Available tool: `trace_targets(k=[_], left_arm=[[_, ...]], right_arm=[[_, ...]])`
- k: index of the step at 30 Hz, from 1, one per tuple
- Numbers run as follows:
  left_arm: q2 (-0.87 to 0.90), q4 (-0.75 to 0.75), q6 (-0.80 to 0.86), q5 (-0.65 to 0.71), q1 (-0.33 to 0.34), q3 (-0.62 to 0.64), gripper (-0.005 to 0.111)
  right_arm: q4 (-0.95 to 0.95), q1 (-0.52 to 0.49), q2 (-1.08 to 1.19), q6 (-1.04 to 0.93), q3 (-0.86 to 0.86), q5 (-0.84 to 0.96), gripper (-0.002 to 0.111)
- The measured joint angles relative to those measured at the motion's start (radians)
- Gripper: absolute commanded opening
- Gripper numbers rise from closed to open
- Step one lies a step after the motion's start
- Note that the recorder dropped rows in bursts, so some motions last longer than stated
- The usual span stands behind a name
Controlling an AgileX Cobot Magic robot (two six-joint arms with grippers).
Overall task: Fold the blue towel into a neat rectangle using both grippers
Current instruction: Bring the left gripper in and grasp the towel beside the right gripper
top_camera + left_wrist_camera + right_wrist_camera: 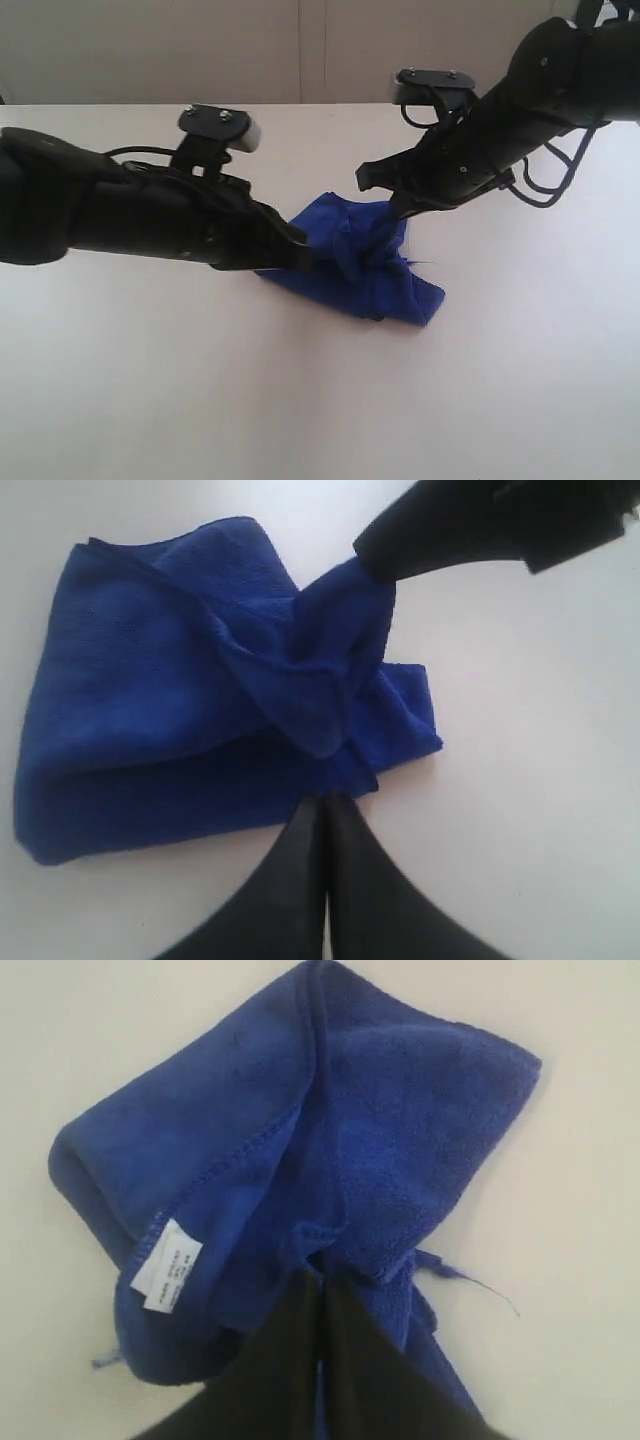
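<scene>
Exterior view
- Left gripper (305, 258) jaws: closed tight, no gap showing, tips empty and held above the table near the blue towel (385, 285).
- Right gripper (398, 212) jaws: closed, coming down onto the top of the cloth and pinching a gathered bunch.
- Towel: a crumpled heap on the pale table (500, 380), lying between the two sets of tips. It is drawn into a knot-like pucker where they come close, and the rest trails away beyond the left tips and below the right ones.

Left wrist view
- Left gripper (325, 800) jaws: the two dark fingers are pressed together along their length, with the tips hovering by the towel's nearest edge, holding no cloth.
- Right gripper (375, 560): its tip holds a peak of cloth on the far side of the heap.
- Blue towel (150, 700): straight ahead of the left tips and spreading mostly to one side of them, in loose layers on the table (530, 730).

Right wrist view
- Right gripper (320, 1280) jaws: shut, with cloth puckered right at the tips and gripped between them.
- Blue towel (400, 1110): fans out ahead of the tips and also drapes along both sides of the fingers.
- White tag (167, 1263): on a hemmed edge, off to one side of the tips, near but not touching them.
- Loose thread (470, 1280): trails from the cloth just beside the tips on the other side, over the table (580, 1210).
</scene>
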Motion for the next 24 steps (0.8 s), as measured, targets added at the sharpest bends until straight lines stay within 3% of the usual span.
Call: trace_targets(k=[6,14,24], left_arm=[[0.115,-0.007,-0.002,-0.065,-0.075,-0.104,0.000],[0.171,-0.011,-0.022,-0.080,-0.082,-0.190,0.001],[0.172,-0.013,-0.054,-0.103,-0.082,-0.222,0.045]], right_arm=[[0.029,-0.035,0.000,0.023,0.000,0.002,0.000],[0.052,-0.038,0.000,0.023,0.000,0.006,0.000],[0.055,-0.038,0.000,0.023,0.000,0.007,0.000]])
